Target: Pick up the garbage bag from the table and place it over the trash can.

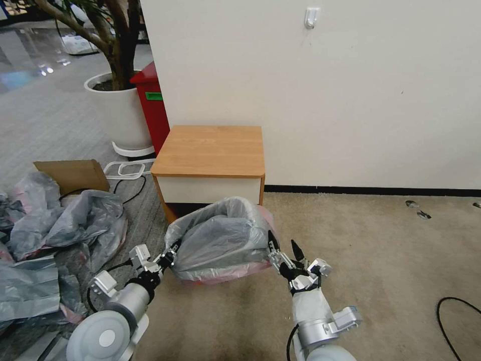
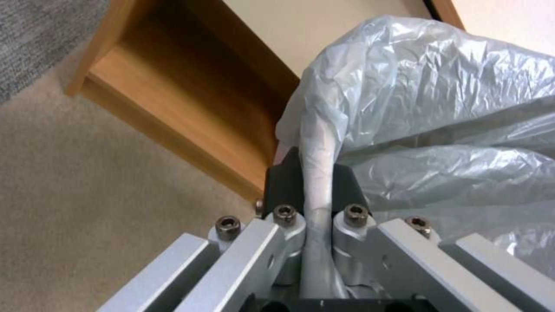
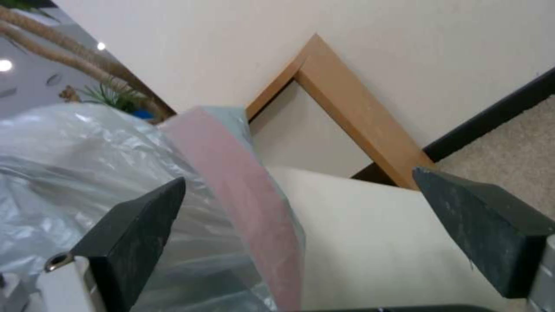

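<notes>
Grey garbage bag (image 2: 439,108) rim clenched in left claw (image 2: 315,173), right claw (image 3: 301,225) spread wide beside it.

Heap of grey plastic bags (image 1: 55,235) on floor at left, cardboard piece (image 1: 75,174) behind it. Tall red bin (image 1: 151,108) against wall beside white planter (image 1: 117,113) with tree. White wall hook (image 1: 311,17). Black cable (image 1: 458,321) on carpet, right.
</notes>
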Robot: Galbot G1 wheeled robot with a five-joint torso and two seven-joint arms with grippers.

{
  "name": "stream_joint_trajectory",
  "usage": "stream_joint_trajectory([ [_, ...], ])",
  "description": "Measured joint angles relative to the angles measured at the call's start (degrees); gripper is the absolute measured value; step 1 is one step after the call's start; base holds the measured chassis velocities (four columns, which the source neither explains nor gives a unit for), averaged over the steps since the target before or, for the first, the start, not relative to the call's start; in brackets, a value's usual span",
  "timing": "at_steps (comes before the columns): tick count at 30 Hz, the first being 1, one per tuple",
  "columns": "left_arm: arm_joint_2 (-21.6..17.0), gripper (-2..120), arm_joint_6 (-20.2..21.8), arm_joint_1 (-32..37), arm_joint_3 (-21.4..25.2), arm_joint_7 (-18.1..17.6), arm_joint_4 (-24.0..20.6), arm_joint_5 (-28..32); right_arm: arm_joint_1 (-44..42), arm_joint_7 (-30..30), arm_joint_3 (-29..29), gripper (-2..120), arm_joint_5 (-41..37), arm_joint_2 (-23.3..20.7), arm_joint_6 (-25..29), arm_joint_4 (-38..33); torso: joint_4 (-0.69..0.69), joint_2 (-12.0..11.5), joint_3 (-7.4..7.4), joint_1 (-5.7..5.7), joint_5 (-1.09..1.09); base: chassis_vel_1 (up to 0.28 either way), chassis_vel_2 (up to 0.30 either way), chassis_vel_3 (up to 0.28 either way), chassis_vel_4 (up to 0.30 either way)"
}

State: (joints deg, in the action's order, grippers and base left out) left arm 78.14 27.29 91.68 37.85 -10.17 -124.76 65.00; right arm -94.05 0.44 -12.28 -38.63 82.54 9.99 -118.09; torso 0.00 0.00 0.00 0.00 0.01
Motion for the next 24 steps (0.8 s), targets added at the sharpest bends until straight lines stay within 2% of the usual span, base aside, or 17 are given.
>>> stream_joint_trajectory([
  [4, 0.3, 0, -0.1, 0.3, -0.4, 0.2, -0.1, -1.0, 1.3, 0.0, 0.0, 100, 0.0, -0.7, -0.4, 0.9, 0.0, 0.0, 0.0, 0.0, 0.0, 0.0, 0.0, 0.0, 0.0],
  [8, 0.4, 0, -0.2, 0.5, -0.6, 0.3, -0.1, -1.5, 2.6, 0.2, -0.2, 82, -0.2, -1.3, -0.5, 1.8, 0.0, 0.0, 0.0, 0.0, 0.0, 0.0, 0.0, 0.0, 0.0],
  [10, 0.4, 0, -0.2, 0.5, -0.6, 0.3, -0.1, -1.5, 2.6, 0.2, -0.2, 80, -0.2, -1.3, -0.5, 1.8, 0.0, 0.0, 0.0, 0.0, 0.0, 0.0, 0.0, 0.0, 0.0],
  [12, 0.4, 0, -0.2, 0.5, -0.6, 0.3, -0.1, -1.7, 3.1, 0.3, -0.4, 68, -0.4, -1.3, -0.5, 2.0, 0.0, 0.0, 0.0, 0.0, 0.0, 0.0, 0.0, 0.0, 0.0],
  [13, 0.4, 0, -0.2, 0.5, -0.6, 0.3, -0.1, -1.7, 3.1, 0.3, -0.4, 68, -0.4, -1.3, -0.5, 2.0, 0.0, 0.0, 0.0, 0.0, 0.0, 0.0, 0.0, 0.0, 0.0],
  [16, 0.5, 0, -0.3, 0.6, -0.7, 0.3, -0.1, -2.2, 3.9, 0.9, -0.6, 53, -0.4, -1.3, -0.5, 2.3, 0.0, 0.0, 0.0, 0.0, -0.01, 0.0, 0.0, 0.0, 0.0],
  [18, 0.5, 0, -0.3, 0.6, -0.7, 0.4, -0.1, -2.4, 4.0, 1.0, -0.6, 52, -0.4, -1.3, -0.5, 2.3, 0.0, 0.0, 0.0, 0.0, -0.01, 0.0, 0.0, 0.0, 0.0],
  [21, 0.6, 0, -0.4, 0.9, -0.9, 0.6, -0.1, -2.9, 4.5, 1.3, -0.7, 35, -0.5, -1.4, -0.5, 2.5, 0.0, 0.0, 0.0, 0.0, -0.01, 0.0, 0.0, 0.0, 0.0],
  [23, 0.6, 0, -0.4, 1.0, -1.0, 0.7, -0.3, -3.1, 4.8, 1.4, -0.8, 34, -0.5, -1.4, -0.6, 2.7, 0.0, 0.0, 0.0, 0.0, -0.01, 0.0, 0.0, 0.0, 0.0],
  [24, 0.7, 0, -0.4, 1.2, -1.2, 0.9, -0.5, -3.3, 5.1, 1.6, -0.9, 25, -0.6, -1.5, -0.8, 3.0, 0.0, 0.0, 0.0, 0.0, 0.0, 0.0, 0.0, 0.0, 0.0],
])
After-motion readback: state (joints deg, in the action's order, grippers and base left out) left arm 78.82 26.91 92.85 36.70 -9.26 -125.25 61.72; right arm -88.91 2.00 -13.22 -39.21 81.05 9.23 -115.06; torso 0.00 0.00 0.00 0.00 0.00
